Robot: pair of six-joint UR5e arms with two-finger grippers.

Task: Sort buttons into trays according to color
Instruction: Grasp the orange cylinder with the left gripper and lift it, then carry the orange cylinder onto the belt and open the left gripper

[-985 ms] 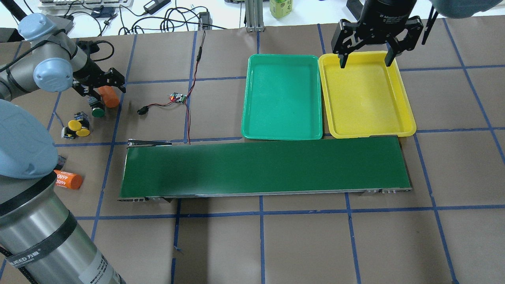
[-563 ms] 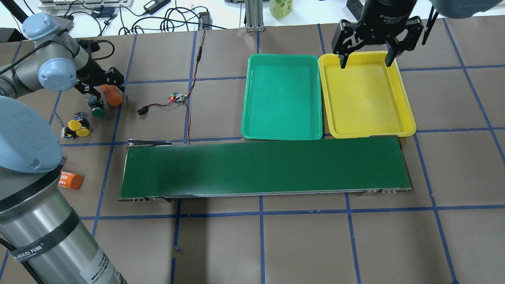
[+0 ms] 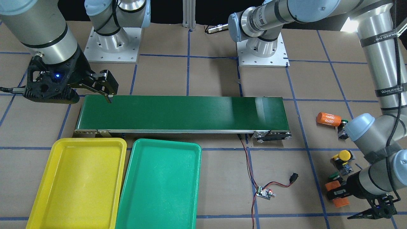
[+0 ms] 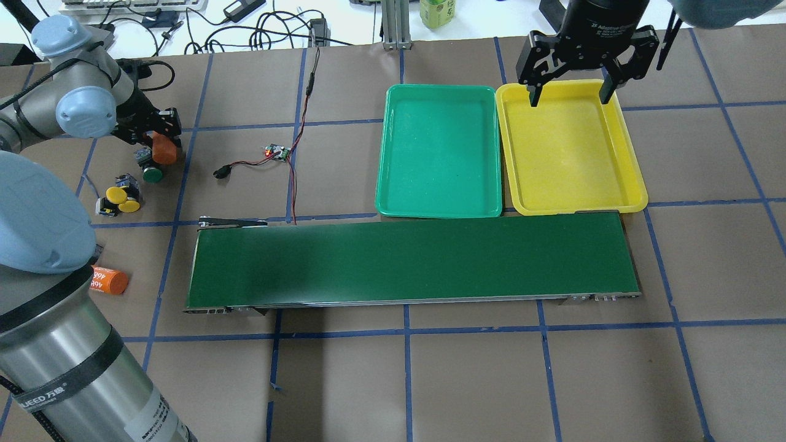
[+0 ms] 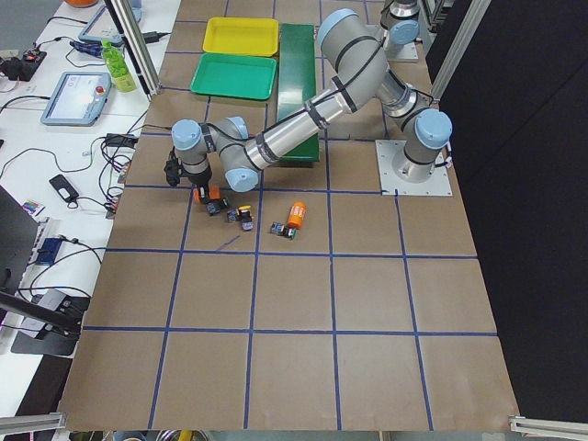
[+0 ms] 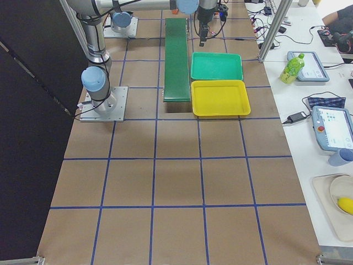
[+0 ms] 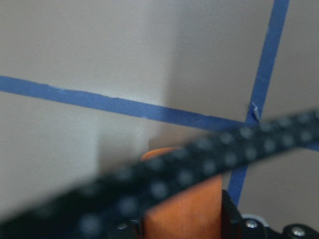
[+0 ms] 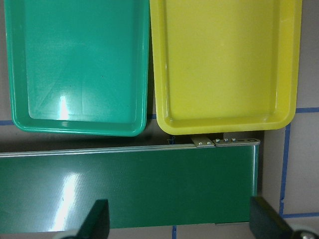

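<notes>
The left fingers (image 7: 164, 184) stand close on either side of an orange cylinder (image 7: 184, 209) that lies on the worktop (image 4: 479, 380). In the left wrist view, one dotted pad runs blurred across the cylinder and a black finger sits at its other flank. They press on it. That view shows only the cylinder and blue tape (image 7: 269, 74).

The overhead view adds the surroundings. A green button (image 4: 151, 174) lies just beside the cylinder on its robot-ward side, outside the fingers. Two yellow buttons (image 4: 121, 200) lie together, near and farther toward the robot.

The front-facing view shows a second green button (image 3: 343, 124) beside a cylinder marked 4680 (image 3: 328, 119), apart from the left fingers. In the overhead view the left arm (image 4: 37, 221) largely covers this button.

The right fingers (image 8: 97, 221) are spread wide and hold nothing. The right wrist view places both tips over one end of the conveyor belt (image 4: 411, 258), with both trays beyond. The overhead view sets the same tips against the far rim of the yellow tray (image 4: 577, 210).

The green tray (image 4: 439, 212) and the yellow tray lie side by side along the belt. All four buttons rest on the worktop past the belt's opposite end, well apart from the right fingers and from both trays.
</notes>
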